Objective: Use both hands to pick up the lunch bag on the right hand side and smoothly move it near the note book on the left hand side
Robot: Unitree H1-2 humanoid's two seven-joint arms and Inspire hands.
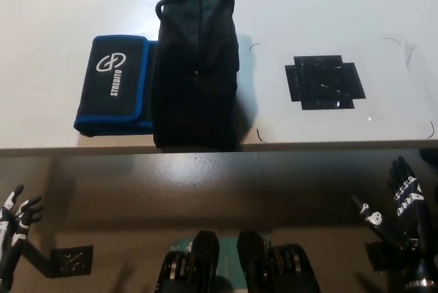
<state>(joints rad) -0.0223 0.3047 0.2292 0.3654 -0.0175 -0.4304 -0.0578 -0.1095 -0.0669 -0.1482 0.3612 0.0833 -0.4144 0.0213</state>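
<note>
Resting: left hand [15, 216] and right hand [400, 211], fingers apart, empty, below table [55, 46].
Bag [195, 67]: upright, touching notebook [113, 86].
Risk: bag tall; could topple if bumped.

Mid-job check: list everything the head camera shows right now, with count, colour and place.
Black fabric lunch bag: one, black with looped handles, standing on the white table, centre-left, against the notebook's right side.
Black notebook with blue edging and white logo: one, lying flat on the table, left of the bag.
Black tape patch: one, flat on the table, right of the bag.
White table: one, filling the upper picture; its front edge crosses the middle.
Small black floor markers: two, lower left and lower right.
Left robot hand: white, lower left, below the table edge, open.
Right robot hand: black, lower right, open.
</note>
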